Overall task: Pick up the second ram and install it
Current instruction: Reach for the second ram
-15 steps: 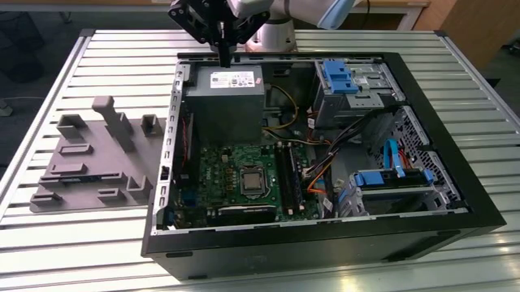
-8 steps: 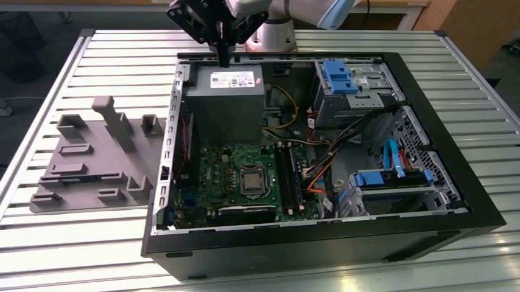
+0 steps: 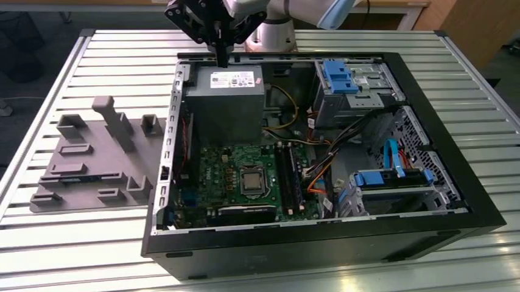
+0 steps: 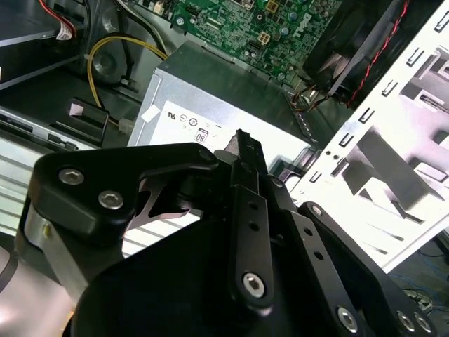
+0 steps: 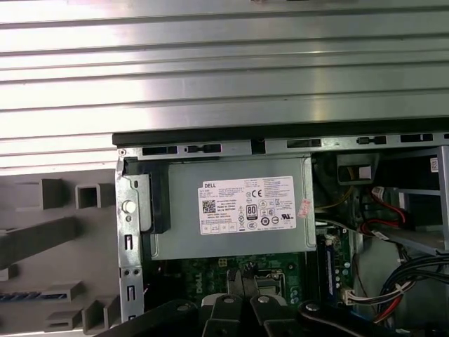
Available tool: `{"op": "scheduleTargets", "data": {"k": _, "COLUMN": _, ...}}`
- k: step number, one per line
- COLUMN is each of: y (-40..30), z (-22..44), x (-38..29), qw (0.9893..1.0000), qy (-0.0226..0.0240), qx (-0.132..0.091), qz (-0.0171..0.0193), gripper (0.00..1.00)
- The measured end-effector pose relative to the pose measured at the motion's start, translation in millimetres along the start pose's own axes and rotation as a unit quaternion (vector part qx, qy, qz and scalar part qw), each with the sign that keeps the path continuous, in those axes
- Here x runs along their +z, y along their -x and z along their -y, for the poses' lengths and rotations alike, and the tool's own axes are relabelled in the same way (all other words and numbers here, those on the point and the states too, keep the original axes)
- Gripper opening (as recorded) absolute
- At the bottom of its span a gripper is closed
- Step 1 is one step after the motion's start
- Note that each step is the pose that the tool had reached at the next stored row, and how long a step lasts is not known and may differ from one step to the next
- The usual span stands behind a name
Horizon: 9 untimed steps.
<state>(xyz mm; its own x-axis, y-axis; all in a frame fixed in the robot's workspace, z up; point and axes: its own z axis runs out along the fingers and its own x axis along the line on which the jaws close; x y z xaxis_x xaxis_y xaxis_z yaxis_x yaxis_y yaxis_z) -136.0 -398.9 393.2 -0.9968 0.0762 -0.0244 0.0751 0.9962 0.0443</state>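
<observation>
Well, the claw (image 3: 221, 62) hangs clenched on nothing above the far rim of the case (image 3: 309, 243), over the power supply (image 3: 228, 103). The second ram (image 3: 77, 180) sits well apart in the grey tray (image 3: 89, 149) at the exterior view's left, its long axis running left to right across that view.

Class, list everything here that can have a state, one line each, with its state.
Case: open, lying on its side.
Gripper: shut, empty, above the power supply.
Ram: lying in the grey fixture, not picked up.
CPU socket: no cooler on it.
</observation>
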Motion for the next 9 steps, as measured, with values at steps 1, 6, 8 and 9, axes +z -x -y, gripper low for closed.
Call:
{"op": "scheduleTargets", "data": {"k": 1, "y": -0.5, "z": 0.0, "x": 0.0, "qw": 1.0, "qy": 0.0, "qx": 0.0, "qz": 0.0, "gripper": 0.11}}
{"op": "scheduleTargets", "data": {"k": 6, "y": -3.4, "z": 0.3, "x": -0.1, "qw": 1.0, "qy": 0.0, "qx": 0.0, "qz": 0.0, "gripper": 0.11}}
{"op": "scheduleTargets", "data": {"k": 8, "y": -4.6, "z": 0.3, "x": -0.1, "qw": 1.0, "qy": 0.0, "qx": 0.0, "qz": 0.0, "gripper": 0.11}}
{"op": "scheduleTargets", "data": {"k": 9, "y": -5.2, "z": 0.4, "x": -0.1, "qw": 1.0, "qy": 0.0, "qx": 0.0, "qz": 0.0, "gripper": 0.11}}
